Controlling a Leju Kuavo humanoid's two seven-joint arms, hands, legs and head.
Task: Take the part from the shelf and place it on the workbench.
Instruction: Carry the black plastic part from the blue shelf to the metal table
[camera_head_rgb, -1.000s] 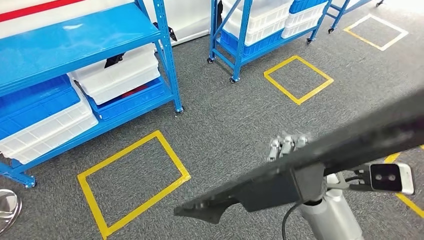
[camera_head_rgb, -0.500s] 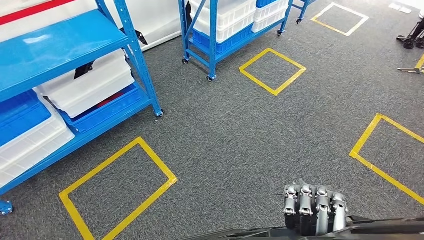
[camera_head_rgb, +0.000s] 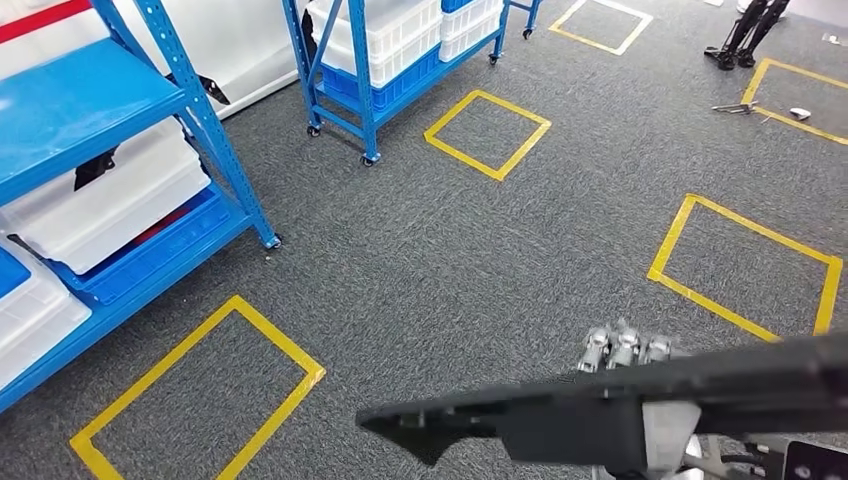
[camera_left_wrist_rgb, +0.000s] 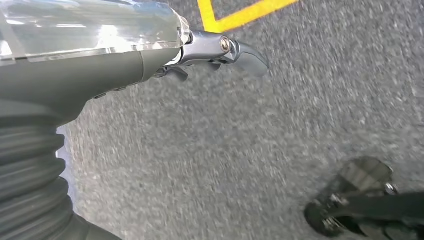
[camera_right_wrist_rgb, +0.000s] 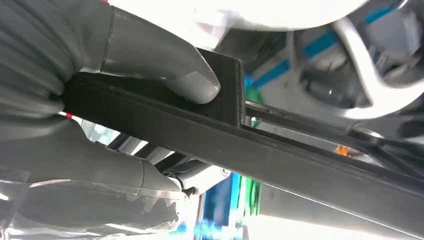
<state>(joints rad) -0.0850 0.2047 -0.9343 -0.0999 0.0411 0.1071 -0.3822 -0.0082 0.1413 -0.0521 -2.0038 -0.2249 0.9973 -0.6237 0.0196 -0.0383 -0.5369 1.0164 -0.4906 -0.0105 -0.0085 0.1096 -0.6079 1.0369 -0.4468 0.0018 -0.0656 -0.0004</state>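
Across the lower head view we see the right robot hand (camera_head_rgb: 628, 352) clamping the black part (camera_head_rgb: 560, 415), thumb pressed on for carrying; left robot hand (camera_left_wrist_rgb: 220, 50) apparently empty.

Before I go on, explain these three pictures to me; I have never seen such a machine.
This is a walking humanoid robot with two arms and many-fingered hands. The wide picture comes from its head, looking down at a grey carpet marked with yellow tape squares, with blue shelves holding white bins. The other two come from cameras at its wrists. The right hand grips a long black part, thumb pressed on top. The left hand hangs above the carpet and holds nothing.
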